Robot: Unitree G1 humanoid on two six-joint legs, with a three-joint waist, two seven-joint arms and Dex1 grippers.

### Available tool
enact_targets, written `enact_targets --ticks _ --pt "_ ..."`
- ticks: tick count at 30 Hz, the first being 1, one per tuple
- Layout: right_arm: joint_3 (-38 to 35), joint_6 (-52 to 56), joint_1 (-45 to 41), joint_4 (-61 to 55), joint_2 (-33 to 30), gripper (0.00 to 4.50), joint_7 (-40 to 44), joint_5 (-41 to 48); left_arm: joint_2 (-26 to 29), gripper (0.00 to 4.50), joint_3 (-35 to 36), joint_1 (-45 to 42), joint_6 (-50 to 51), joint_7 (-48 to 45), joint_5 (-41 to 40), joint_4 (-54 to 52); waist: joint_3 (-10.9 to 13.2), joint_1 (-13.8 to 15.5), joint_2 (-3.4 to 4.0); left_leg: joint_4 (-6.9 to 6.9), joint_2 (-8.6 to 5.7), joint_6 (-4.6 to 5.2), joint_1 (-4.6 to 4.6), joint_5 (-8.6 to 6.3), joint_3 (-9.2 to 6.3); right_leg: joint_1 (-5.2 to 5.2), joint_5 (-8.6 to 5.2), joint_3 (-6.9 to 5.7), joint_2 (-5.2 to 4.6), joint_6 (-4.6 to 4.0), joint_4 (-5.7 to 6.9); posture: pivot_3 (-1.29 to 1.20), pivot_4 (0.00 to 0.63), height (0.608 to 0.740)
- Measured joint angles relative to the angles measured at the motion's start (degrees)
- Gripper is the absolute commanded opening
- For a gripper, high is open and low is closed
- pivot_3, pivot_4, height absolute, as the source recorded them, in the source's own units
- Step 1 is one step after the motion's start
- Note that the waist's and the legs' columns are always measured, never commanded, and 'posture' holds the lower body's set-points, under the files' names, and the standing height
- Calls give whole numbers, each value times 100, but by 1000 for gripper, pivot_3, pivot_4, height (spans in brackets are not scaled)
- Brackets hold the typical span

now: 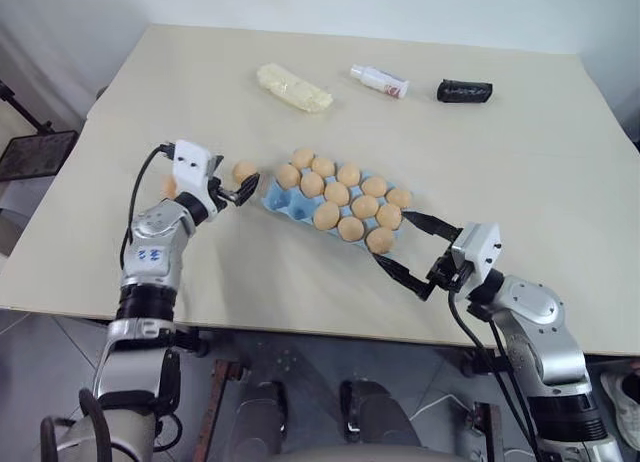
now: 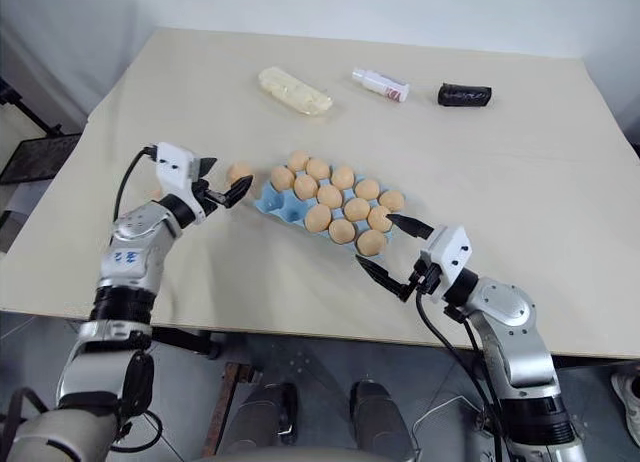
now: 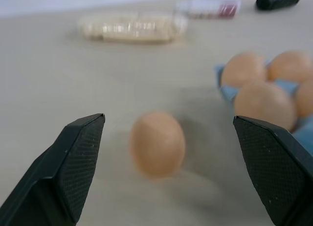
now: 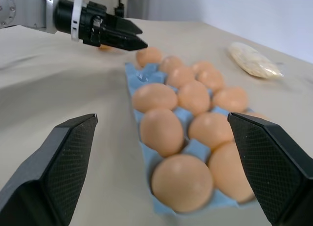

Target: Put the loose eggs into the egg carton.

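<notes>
blue carton point(image 1: 283, 204) mid-bench looks nearly full, two near-left cups bare; one loose egg point(image 1: 245, 170) left on the bench just beside it, ahead of the left pincer point(image 1: 233, 190), wide and empty; right pincer point(image 1: 412, 252) wide, empty.

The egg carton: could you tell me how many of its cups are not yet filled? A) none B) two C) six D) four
B: the egg carton holds thirteen eggs, with two blue cups bare at the corner nearest the left gripper, and one loose egg lies on the table beside that corner.
</notes>
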Motion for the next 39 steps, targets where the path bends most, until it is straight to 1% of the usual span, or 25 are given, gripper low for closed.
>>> enact_targets --ticks 3,6,9,14,16,17,19,20,23,24,28,30,34,38,39 --pt "-51 -52 172 -64 0 4500 -136 -40 -122 4485 -26 -373 -362 36 109 807 0 14 0 6 -1 0 0 0 3 0 0 2 -1 0 4 0 150 740" --pt "-111 -56 328 -148 15 4500 -287 -45 -194 4485 -27 -626 -644 34 178 1382 0 12 0 9 -2 0 1 0 9 0 3 5 -2 5 6 0 150 740" --pt "-211 -59 450 -253 59 4500 -467 -51 -239 3923 -55 -886 -903 24 259 1932 0 13 0 10 -2 1 2 1 12 0 3 5 -1 6 8 0 150 740" --pt "-212 -61 609 -320 72 4500 -606 -55 -252 2315 -41 -1074 -1104 39 287 2457 0 7 0 8 -2 0 4 1 14 -1 3 5 0 6 10 0 150 740" --pt "-213 -62 639 -355 73 4500 -639 -54 -249 1803 -20 -1076 -1181 27 287 2512 0 10 0 9 -1 0 4 1 15 -1 3 5 -1 6 10 0 150 740" --pt "-212 -63 643 -357 73 4500 -645 -54 -243 1717 -15 -1076 -1209 8 287 2519 0 12 -1 10 -2 0 4 1 15 -1 3 5 -1 6 10 0 150 740" --pt "-212 -63 646 -357 72 4500 -648 -54 -231 1717 66 -1060 -1317 -139 217 2497 0 14 -1 11 -2 0 4 1 15 -1 3 5 -1 6 13 0 150 740" --pt "-212 -66 648 -361 73 4500 -649 -54 -230 1717 173 -991 -1447 -360 71 2385 0 7 -1 10 -1 0 4 1 16 -1 3 5 -1 6 14 0 150 740" --pt "-216 -70 665 -363 73 4500 -652 -53 -171 1717 288 -579 -1793 -1346 -338 1514 0 4 0 6 1 -4 5 2 17 -2 3 8 -1 5 13 0 150 740" --pt "-215 -69 661 -362 73 4500 -652 -53 -157 1717 284 -510 -1811 -1522 -395 1334 0 9 0 8 1 -4 5 2 16 -2 3 8 -1 5 13 0 150 740" --pt "-213 -65 622 -360 74 4500 -652 -52 -93 1717 51 56 -1647 -2431 -638 96 0 8 0 12 -1 -2 6 2 17 1 3 20 -3 5 18 0 150 740" --pt "-209 -63 563 -359 74 4500 -652 -52 -126 1717 -182 271 -1545 -2744 -649 -238 0 11 0 17 -2 1 8 4 16 1 3 21 -4 5 28 0 150 740" --pt "-209 -55 541 -360 74 4500 -652 -52 -215 1717 -433 356 -1568 -2939 -579 -240 0 14 0 23 -3 6 10 10 14 1 3 21 -4 4 38 0 150 740" --pt "-203 -43 537 -365 75 4500 -653 -52 -457 1717 -599 258 -1672 -2890 -452 3 0 13 0 26 -4 8 11 10 15 2 4 23 -5 4 39 0 150 740" --pt "-202 -40 540 -382 75 4500 -660 -52 -505 2045 -613 218 -1712 -2861 -420 115 0 14 0 25 -4 8 10 10 14 2 4 22 -5 4 39 0 150 740"
